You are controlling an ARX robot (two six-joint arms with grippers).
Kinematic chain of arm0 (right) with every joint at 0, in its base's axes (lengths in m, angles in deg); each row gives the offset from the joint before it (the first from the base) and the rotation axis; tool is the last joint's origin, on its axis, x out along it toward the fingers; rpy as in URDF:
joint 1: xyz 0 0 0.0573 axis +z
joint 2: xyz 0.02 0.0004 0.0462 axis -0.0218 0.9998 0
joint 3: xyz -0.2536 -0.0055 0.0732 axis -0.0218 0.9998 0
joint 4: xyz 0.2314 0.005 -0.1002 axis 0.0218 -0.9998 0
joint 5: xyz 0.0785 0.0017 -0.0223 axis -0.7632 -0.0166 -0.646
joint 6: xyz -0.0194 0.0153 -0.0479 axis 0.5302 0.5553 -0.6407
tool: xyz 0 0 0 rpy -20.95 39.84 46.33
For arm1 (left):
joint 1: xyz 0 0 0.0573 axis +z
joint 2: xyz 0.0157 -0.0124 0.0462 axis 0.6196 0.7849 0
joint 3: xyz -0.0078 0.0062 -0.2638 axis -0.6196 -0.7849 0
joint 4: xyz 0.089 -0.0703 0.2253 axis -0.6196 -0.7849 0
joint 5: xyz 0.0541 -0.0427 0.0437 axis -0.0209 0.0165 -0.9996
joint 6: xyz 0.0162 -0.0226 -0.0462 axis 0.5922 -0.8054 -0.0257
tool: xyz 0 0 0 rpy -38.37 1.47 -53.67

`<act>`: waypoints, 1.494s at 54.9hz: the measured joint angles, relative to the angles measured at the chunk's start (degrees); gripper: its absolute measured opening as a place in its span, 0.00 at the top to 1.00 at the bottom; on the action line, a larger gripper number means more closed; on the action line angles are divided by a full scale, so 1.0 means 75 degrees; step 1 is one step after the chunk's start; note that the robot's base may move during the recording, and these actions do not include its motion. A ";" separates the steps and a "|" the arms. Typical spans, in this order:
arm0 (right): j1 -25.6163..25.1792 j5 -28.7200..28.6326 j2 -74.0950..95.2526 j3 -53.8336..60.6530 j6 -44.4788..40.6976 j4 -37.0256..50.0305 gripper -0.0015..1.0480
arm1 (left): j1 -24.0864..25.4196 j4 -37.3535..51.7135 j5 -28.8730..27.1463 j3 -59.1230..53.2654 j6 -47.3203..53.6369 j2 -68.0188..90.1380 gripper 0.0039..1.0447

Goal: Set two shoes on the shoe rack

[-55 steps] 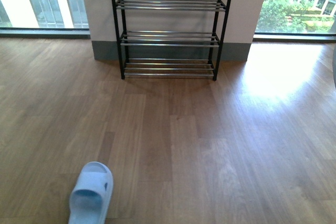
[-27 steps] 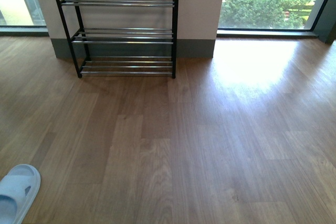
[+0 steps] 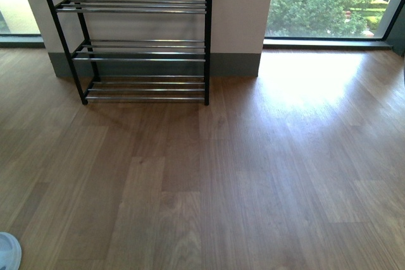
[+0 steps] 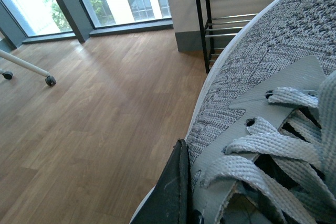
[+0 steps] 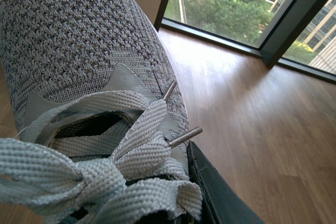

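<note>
while the shoe rack (image 3: 139,59) stands ahead, the left claw (image 4: 178,192) pinches a grey sneaker (image 4: 273,51), the right claw (image 5: 220,198) a second sneaker (image 5: 79,30).

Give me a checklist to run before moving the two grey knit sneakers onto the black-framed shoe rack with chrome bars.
1. Left gripper shut on left-held grey knit sneaker: ok.
2. Right gripper shut on right-held grey knit sneaker: ok.
3. Black-framed chrome-barred shoe rack in front view: ok.
4. Rack centred ahead: not ok, it stands left of centre.
5. Tiers free of shoes: ok for the three in view; top tier cannot tell.
6. Brown wooden floor towards rack unobstructed: ok; light-blue rubber slide lies at the lower left edge, off the path.
</note>
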 joint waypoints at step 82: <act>0.0000 0.0017 0.0003 0.0000 0.0000 0.0000 0.99 | 0.0000 0.0000 0.0006 0.0000 0.0000 0.0000 0.99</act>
